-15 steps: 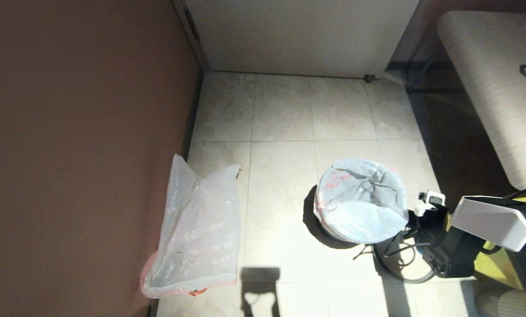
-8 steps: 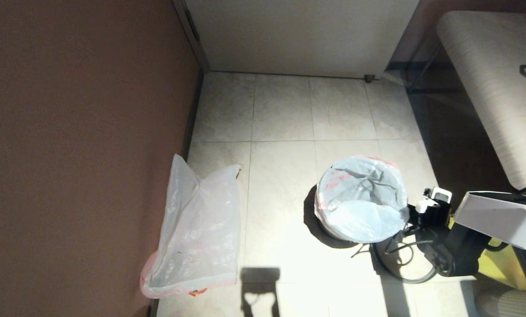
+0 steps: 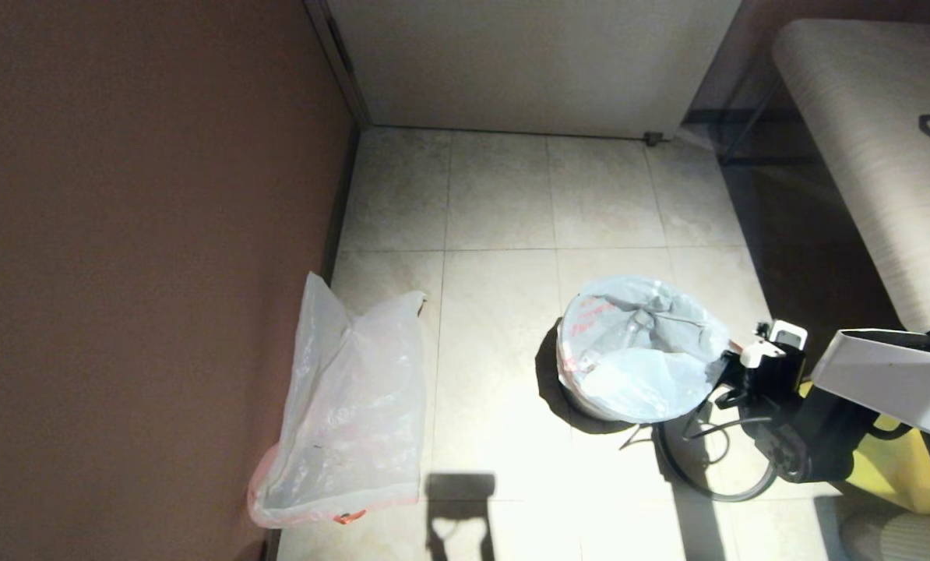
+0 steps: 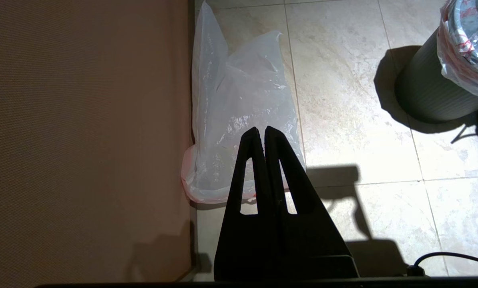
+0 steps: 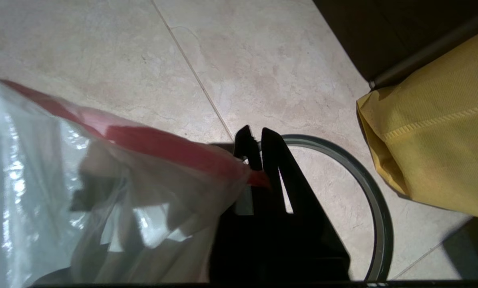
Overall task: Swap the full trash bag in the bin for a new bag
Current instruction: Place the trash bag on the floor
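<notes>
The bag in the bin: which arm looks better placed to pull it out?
The right. The right gripper is shut on the red-edged rim of the bag in the bin. The left gripper is shut and empty, over by the spare bag.

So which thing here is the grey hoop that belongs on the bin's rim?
Start at the tiled floor and find the round black bin lined with a pale bag. The grey hoop lies flat on the tiles beside the bin, under the right gripper. It alone is a thin, bare ring showing floor through its middle.
</notes>
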